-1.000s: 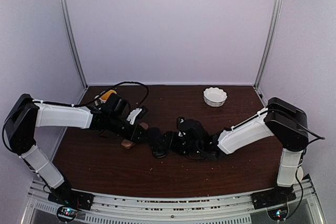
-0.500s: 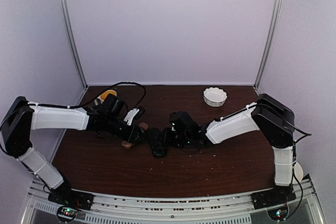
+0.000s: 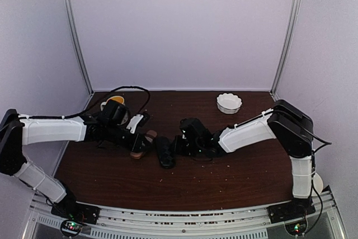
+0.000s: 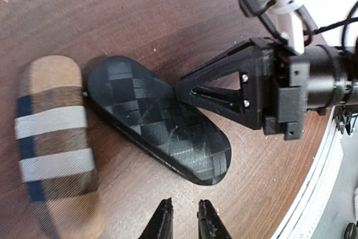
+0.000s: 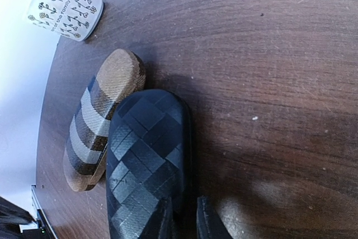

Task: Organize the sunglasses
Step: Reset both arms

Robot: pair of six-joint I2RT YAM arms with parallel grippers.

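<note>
Left gripper (image 4: 183, 219) and right gripper (image 4: 178, 87) both look nearly shut on nothing, so I'd nudge the black case (image 4: 156, 118) slowly, tips low, without bumping the striped case (image 4: 56, 144).

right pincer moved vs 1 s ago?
Yes. Right pincer, at the black case, shifted slightly farther back on the table, judged against the white bowl.
</note>
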